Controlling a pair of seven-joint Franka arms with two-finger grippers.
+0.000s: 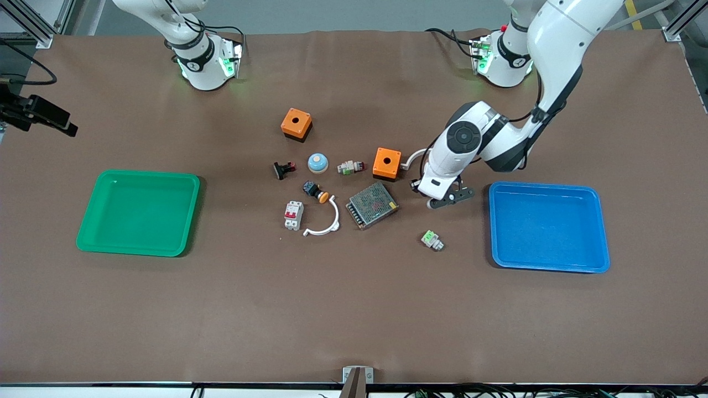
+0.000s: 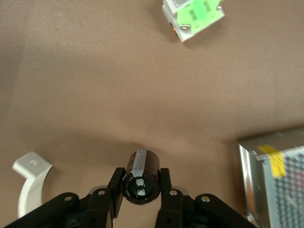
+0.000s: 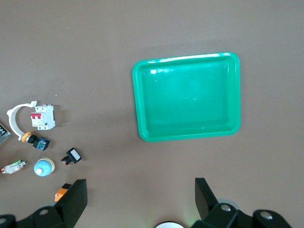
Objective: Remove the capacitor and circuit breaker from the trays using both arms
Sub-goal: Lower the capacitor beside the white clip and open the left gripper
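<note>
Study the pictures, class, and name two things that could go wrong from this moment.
1. The left claw grips the capacitor low over the table between the mesh power supply and the blue tray. Being round, it might roll once released.
2. The circuit breaker lies right beside the white curved bracket and the orange-capped push-button, so anything brushing one could shift the others. The right claw waits open, high above the green tray.
</note>
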